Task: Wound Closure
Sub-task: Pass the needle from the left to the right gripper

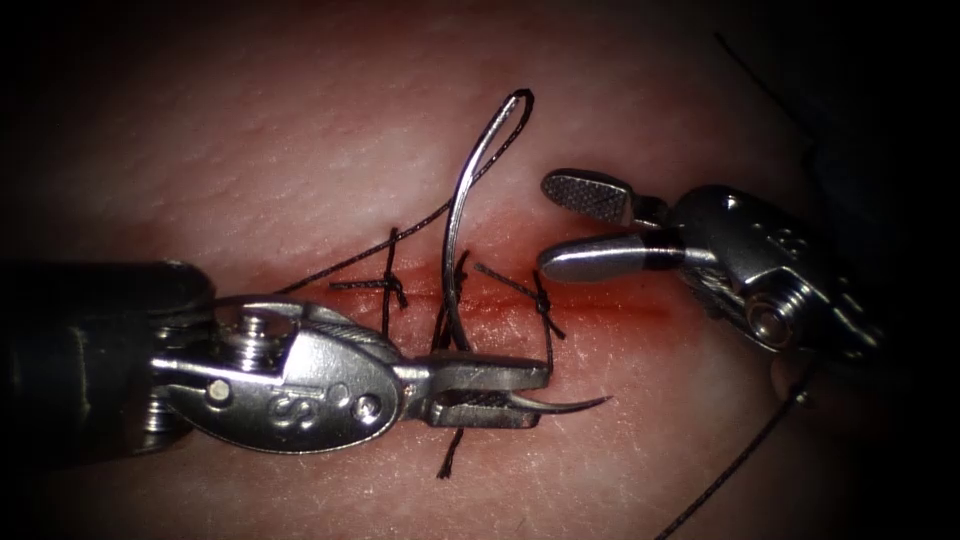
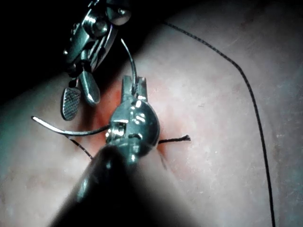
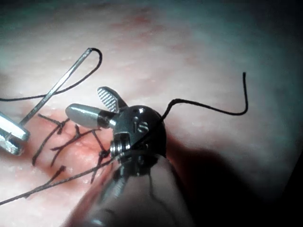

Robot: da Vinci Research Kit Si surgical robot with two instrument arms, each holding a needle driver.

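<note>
Item one: we log red fluid [image 1: 610,308], a band of stain along the cut [image 1: 500,305], deepest toward the right

Item two: a left stitch [image 1: 392,285] and a right stitch [image 1: 543,303], each knotted and crossing that line

Item three: a cut end of thread [image 1: 450,455], frayed, lying on the near side; we see the same end [image 2: 177,138] in the left wrist view

Item four: dark surround [image 1: 890,90] at the far right
</note>
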